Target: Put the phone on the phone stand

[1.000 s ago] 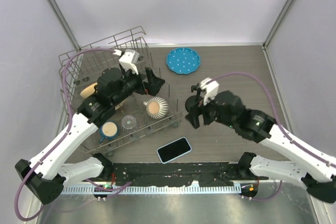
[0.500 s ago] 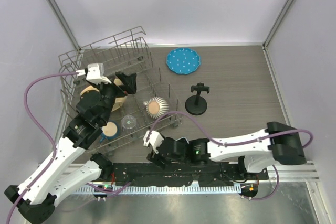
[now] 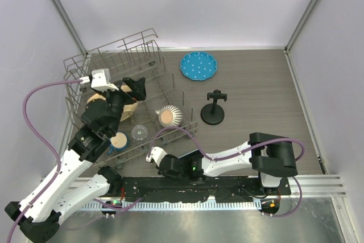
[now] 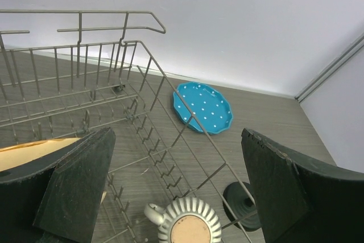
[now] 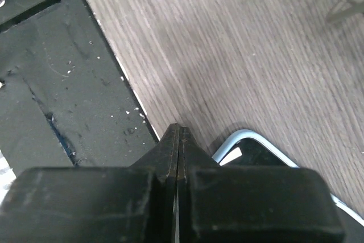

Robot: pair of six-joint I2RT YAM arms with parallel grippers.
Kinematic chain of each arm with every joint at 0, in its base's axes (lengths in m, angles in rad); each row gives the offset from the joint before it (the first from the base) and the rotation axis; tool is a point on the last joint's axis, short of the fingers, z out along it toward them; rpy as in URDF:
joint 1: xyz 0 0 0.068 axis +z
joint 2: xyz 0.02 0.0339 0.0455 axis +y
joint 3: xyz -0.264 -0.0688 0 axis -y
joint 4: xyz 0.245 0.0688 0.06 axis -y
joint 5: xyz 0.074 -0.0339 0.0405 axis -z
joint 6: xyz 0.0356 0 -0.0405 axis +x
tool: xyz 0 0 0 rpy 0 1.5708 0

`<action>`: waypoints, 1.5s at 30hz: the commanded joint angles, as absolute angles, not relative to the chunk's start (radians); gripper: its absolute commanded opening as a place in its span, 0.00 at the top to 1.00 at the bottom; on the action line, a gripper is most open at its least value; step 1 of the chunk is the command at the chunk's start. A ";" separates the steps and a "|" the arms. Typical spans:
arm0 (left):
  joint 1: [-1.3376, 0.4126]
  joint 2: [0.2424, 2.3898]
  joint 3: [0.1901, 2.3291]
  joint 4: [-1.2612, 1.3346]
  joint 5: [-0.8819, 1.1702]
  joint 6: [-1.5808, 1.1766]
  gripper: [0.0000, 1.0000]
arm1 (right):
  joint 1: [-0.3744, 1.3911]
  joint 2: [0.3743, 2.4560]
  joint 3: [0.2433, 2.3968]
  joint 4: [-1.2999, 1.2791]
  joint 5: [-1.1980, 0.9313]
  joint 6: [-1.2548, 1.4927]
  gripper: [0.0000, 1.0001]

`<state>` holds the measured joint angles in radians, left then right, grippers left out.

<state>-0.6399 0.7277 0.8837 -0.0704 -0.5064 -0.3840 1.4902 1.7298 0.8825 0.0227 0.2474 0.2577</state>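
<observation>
The phone [image 5: 259,152], black-screened with a light blue edge, lies flat on the table; only one corner shows, just right of my right gripper's tips. In the top view my right arm covers it. My right gripper [image 5: 177,132] [image 3: 161,166] is shut with nothing between its jaws, low over the table's near edge. The black phone stand [image 3: 212,109] stands upright mid-table with its cradle empty; its disc base [image 4: 242,203] shows through the rack wires. My left gripper [image 3: 132,96] [image 4: 176,140] hangs open above the dish rack, holding nothing.
A wire dish rack [image 3: 114,61] fills the left side and holds a ribbed mug [image 3: 169,116], a small glass [image 3: 139,133] and a blue cup [image 3: 118,140]. A blue dotted plate [image 3: 198,65] lies at the back. The black mounting strip [image 3: 193,189] runs along the near edge.
My right arm swung from beside the phone stand down to the near edge, came over the phone, and its gripper shut. My left arm drew back left over the rack, still open.
</observation>
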 commanded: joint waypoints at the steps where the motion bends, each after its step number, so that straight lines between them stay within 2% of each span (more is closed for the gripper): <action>1: -0.644 0.733 0.890 -0.017 -0.500 -0.380 0.03 | 1.493 1.726 0.898 0.008 0.366 0.302 0.99; 8: -0.643 0.745 0.896 -0.020 -0.480 -0.377 0.03 | 1.491 1.594 0.747 -0.046 0.511 0.383 0.99; 14: -0.644 0.755 0.902 -0.023 -0.446 -0.388 0.03 | 1.483 1.464 0.684 -0.230 0.655 0.534 0.99; 18: -0.643 0.765 0.900 -0.021 -0.431 -0.388 0.03 | 1.396 1.356 0.649 -0.415 0.741 0.724 0.99; 21: -0.643 0.772 0.903 -0.021 -0.434 -0.385 0.03 | 1.284 1.231 0.594 -0.452 0.712 0.782 0.99; 24: -0.643 0.772 0.905 -0.023 -0.431 -0.387 0.03 | 1.255 1.079 0.595 -0.494 0.744 0.811 0.98; 26: -0.643 0.773 0.905 -0.025 -0.423 -0.388 0.03 | 1.253 0.961 0.607 -0.517 0.787 0.839 0.89; 29: -0.643 0.775 0.907 -0.025 -0.416 -0.393 0.03 | 1.243 0.865 0.614 -0.561 0.847 0.950 0.55; 30: -0.644 0.778 0.907 -0.025 -0.414 -0.394 0.03 | 1.235 0.817 0.606 -0.561 0.850 0.981 0.32; 32: -0.643 0.778 0.908 -0.025 -0.407 -0.396 0.02 | 1.214 0.789 0.600 -0.561 0.842 1.063 0.14; 33: -0.643 0.781 0.908 -0.025 -0.407 -0.396 0.03 | 1.207 0.779 0.604 -0.549 0.833 1.096 0.11; 36: -0.643 0.781 0.908 -0.026 -0.407 -0.394 0.03 | 1.194 0.799 0.641 -0.549 0.792 1.120 0.11; 40: -0.643 0.788 0.913 -0.029 -0.400 -0.394 0.03 | 1.119 0.915 0.718 -0.693 0.720 1.271 0.11; 45: -0.643 0.792 0.913 -0.031 -0.400 -0.390 0.03 | 0.982 1.077 0.771 -0.772 0.464 1.399 0.10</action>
